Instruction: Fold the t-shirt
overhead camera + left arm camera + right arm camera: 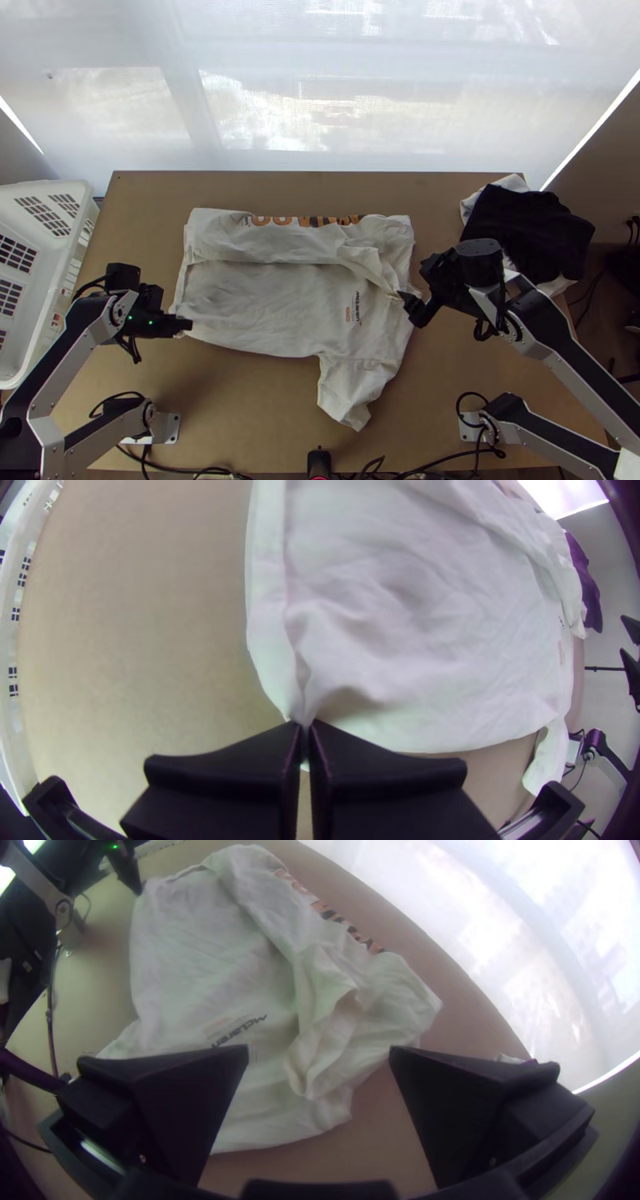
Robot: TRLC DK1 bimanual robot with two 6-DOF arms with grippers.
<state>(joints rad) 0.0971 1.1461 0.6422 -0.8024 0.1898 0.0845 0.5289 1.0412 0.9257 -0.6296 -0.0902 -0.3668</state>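
Top view, soft wrinkled t-shirt [264, 300] with one side folded over, my left gripper [190, 325] clamped on its corner, my right gripper [410, 308] apart near bunched cloth.

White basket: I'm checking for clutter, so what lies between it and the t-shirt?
Bare tabletop, as the left wrist view shows; in the top view, the left gripper hangs over part of it.

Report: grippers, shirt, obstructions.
Left gripper shut on near hem corner; right gripper open, shoulder end. T-shirt spread, far side folded over, near sleeve out. Dark cloth apart, far right.
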